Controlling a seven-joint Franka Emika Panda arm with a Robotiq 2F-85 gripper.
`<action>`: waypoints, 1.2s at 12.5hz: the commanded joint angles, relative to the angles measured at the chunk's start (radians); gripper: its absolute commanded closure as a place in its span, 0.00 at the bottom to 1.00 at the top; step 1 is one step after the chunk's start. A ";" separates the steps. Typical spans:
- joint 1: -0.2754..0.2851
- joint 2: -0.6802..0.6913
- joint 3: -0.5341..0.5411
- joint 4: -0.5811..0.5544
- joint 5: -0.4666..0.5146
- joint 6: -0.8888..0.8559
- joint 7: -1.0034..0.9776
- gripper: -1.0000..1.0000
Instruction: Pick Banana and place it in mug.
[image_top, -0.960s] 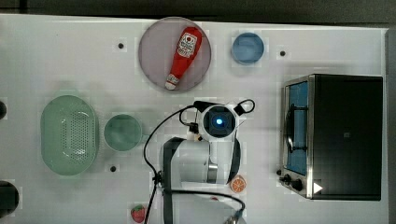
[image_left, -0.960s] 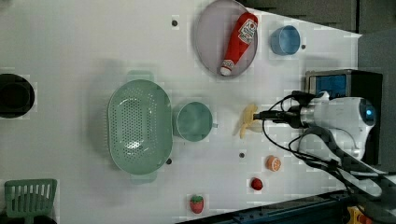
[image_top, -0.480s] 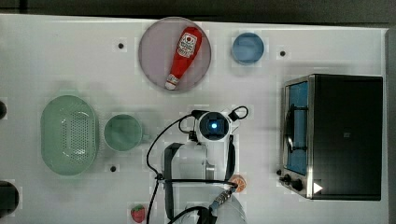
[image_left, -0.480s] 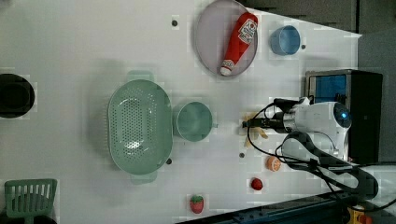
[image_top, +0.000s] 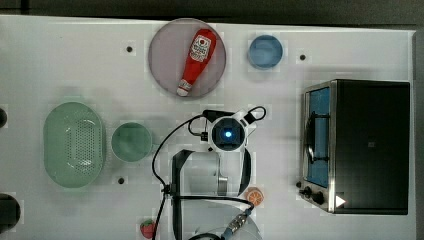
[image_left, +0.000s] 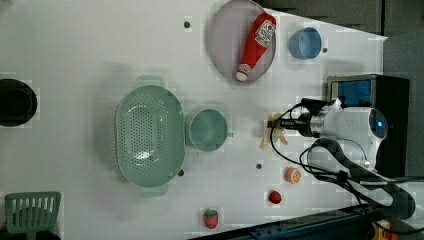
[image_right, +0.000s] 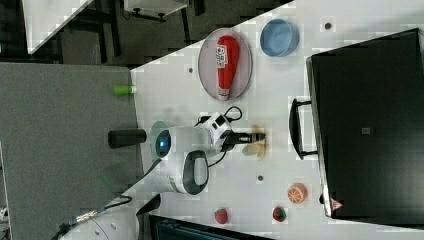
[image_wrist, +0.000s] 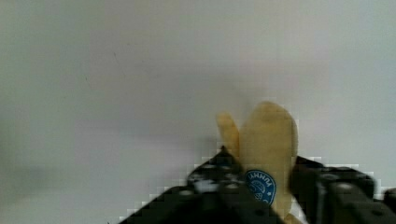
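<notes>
While my pincer (image_wrist: 261, 186) brackets banana (image_wrist: 268, 144) mid-counter (image_left: 100, 40), fingers either side, grip not confirmed: squeeze squarely across middle, lift straight, then carry to mug (image_left: 207, 130) beside basket (image_left: 149, 134).

White, rounded arm (image_top: 215, 172) of smooth glossy shells, with dark grey bands at the joints. Round black cap on the wrist (image_top: 228, 134) with a small glowing blue light at centre; same blue glow on the wrist's side in the left view and the right view. Thin black cable (image_top: 165, 150) looping from the wrist, at 9 o'clock of the arm in the top view, down to a black clip. Silver plug (image_top: 235, 223) on a thicker lead near the base. Black end effector (image_left: 280, 122), slim and boxy, with dark blocky fingers (image_wrist: 224, 186).
</notes>
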 joint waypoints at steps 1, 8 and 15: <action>-0.024 -0.041 0.001 -0.018 -0.004 0.022 -0.026 0.69; -0.036 -0.408 -0.020 0.058 -0.002 -0.433 -0.024 0.69; -0.024 -0.643 -0.004 0.293 -0.002 -0.926 0.018 0.69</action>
